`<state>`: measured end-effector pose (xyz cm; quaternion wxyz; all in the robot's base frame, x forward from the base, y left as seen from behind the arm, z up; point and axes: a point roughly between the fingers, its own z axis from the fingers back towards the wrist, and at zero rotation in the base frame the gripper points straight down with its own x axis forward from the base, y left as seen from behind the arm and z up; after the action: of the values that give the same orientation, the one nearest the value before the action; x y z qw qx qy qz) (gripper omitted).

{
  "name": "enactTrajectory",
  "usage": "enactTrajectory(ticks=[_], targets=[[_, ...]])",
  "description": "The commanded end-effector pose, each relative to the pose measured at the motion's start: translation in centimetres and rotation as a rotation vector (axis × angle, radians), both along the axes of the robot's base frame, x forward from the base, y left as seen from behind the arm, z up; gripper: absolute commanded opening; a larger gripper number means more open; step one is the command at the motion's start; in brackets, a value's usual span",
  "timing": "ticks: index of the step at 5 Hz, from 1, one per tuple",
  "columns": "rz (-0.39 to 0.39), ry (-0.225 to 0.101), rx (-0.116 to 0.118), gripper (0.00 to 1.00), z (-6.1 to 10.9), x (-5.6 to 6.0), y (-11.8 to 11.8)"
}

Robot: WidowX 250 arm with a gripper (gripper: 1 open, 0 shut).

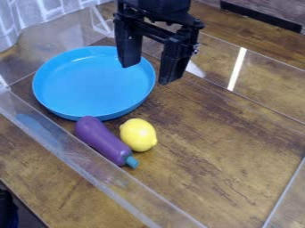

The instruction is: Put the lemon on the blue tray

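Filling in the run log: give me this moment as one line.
gripper: open, empty, over tray rim | lemon: on table, beside eggplant | tray: empty | step: lemon not yet picked

Surface (226,134): dark wood-grain planks, glossy, with bright streaks of reflected light.
Blue tray (71,89): smooth plastic look, soft sheen along the raised rim.
Lemon (138,134): bright yellow, smooth skin, faint shine.
Eggplant (103,139): purple, smooth, plastic-looking, teal tip.
Fingers (173,62): black, matt, hard-looking.
Clear wall (71,156): transparent, glossy sheet along the edge.
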<state>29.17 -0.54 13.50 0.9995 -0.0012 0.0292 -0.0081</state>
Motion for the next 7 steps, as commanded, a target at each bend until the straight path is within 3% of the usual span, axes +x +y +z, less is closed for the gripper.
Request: enactTrajectory(ticks=[1, 2, 4, 6, 7], targets=[[-0.008, 0.012, 0.001, 1.0, -0.2, 0.4, 0.2], [-0.068, 0.017, 0.001, 1.0, -1.4, 0.6, 0.5], [-0.269, 0.022, 0.009, 1.0, -4.5, 1.1, 0.4], [-0.249, 0.026, 0.028, 1.0, -8.6, -0.1, 0.1], [-0.263, 0.031, 0.032, 1.0, -10.2, 0.1, -0.6]])
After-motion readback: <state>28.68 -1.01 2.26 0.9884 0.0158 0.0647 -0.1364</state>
